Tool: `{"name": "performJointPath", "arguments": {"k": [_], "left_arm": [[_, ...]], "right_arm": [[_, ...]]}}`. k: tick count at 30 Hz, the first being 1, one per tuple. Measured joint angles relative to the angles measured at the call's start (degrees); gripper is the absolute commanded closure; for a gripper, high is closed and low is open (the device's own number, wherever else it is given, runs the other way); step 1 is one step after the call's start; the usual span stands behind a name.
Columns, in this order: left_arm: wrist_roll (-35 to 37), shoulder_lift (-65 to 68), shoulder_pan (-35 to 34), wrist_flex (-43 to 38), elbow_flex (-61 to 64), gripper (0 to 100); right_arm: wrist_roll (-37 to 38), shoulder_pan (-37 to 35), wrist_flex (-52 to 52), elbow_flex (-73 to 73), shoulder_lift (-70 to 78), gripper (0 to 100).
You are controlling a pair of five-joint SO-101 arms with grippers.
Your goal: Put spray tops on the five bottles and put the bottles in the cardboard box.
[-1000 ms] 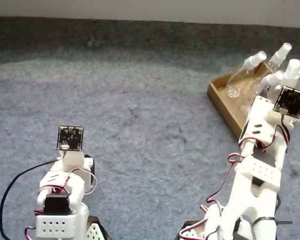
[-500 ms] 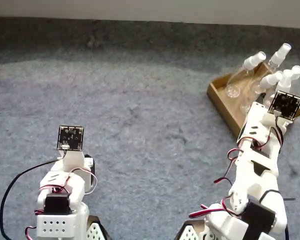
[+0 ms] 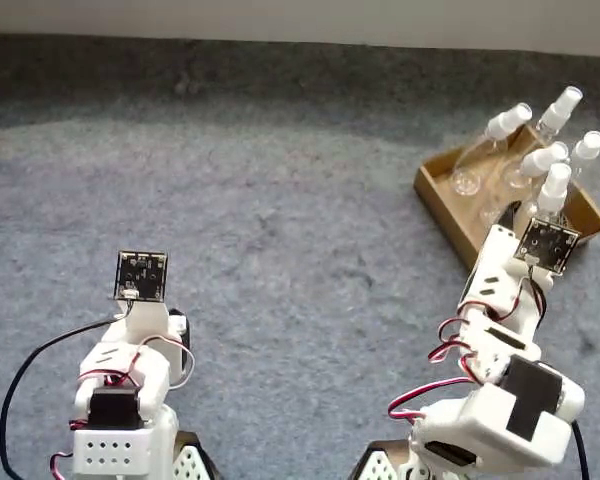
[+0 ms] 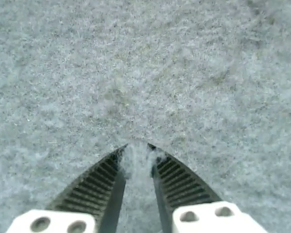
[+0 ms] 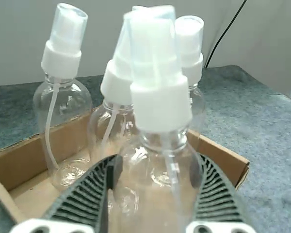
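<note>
A grey carpeted bench [image 3: 280, 200] lay below. The left tool [image 4: 137, 148] hung empty, jaws slightly parted. The right tool [image 5: 155, 162] gripped a clear plastic spray-topped bottle [image 5: 157, 141] at the shallow brown cardboard box [image 5: 29, 160], where four similar bottles [image 5: 63, 111] stood.

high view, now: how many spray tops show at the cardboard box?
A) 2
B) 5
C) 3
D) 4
B: five white spray tops can be counted in the high view, clustered over the far end of the cardboard box.
</note>
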Motion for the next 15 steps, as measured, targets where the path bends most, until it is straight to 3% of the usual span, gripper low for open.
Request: {"name": "performJointPath", "arguments": {"k": [12, 15], "left_arm": [[0.0, 0.0, 0.0, 0.0, 0.0, 99], [0.0, 0.0, 0.0, 0.0, 0.0, 99]], "right_arm": [[-0.09, 0.0, -2.37, -0.35, 5.71, 88.6], [-0.09, 0.0, -2.37, -0.35, 5.71, 83.3]]}}
